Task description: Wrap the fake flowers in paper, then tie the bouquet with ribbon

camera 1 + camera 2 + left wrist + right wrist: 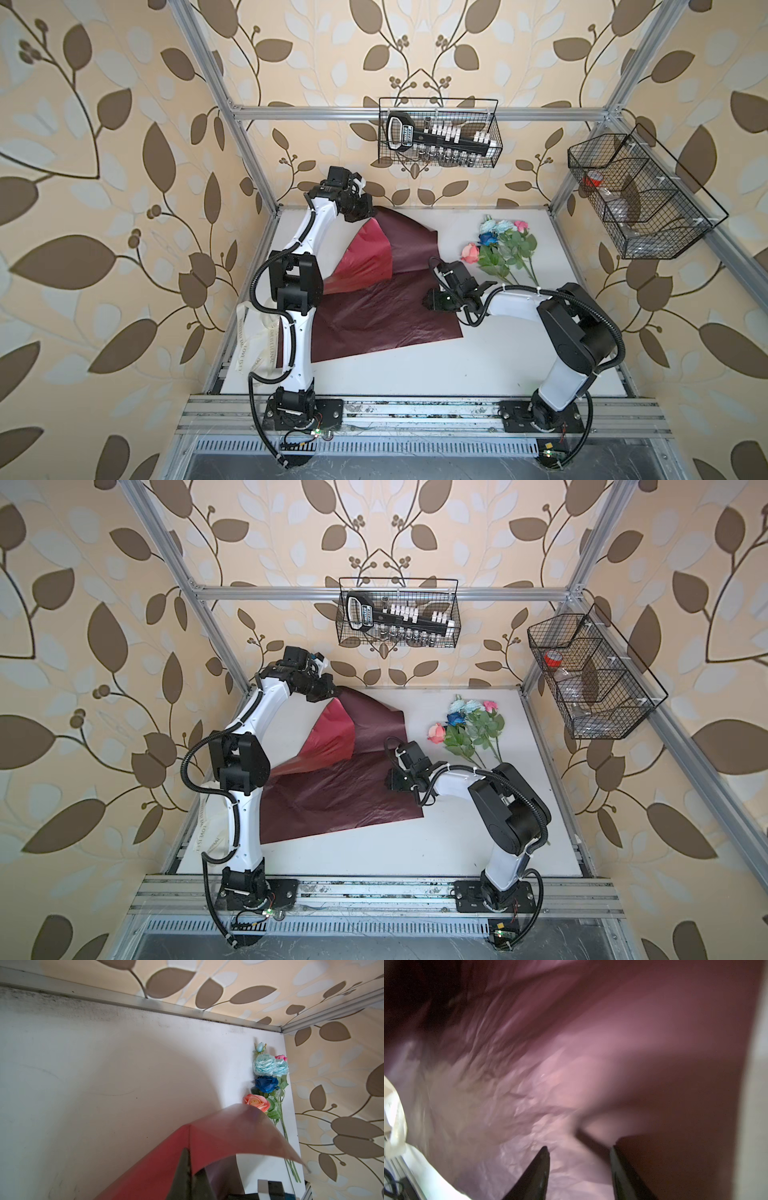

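The bouquet of fake flowers (503,249) (469,727) lies loose on the white table at the back right, pink, pale-blue and dark-blue blooms on thin green stems; the left wrist view also shows the bouquet (268,1082). A shiny red wrapping sheet (374,316) (332,804) is spread over the table's middle. My left gripper (368,214) (188,1153) is shut on the sheet's back corner and holds it lifted and folded over. My right gripper (430,300) (579,1147) hovers low over the sheet's right edge, its jaws apart, close to the crinkled sheet (571,1064).
A cream printed ribbon (257,332) lies at the table's left edge beside the left arm. A wire basket (438,133) of tools hangs on the back rail. A second wire basket (636,199) hangs on the right frame. The table (457,365) is white.
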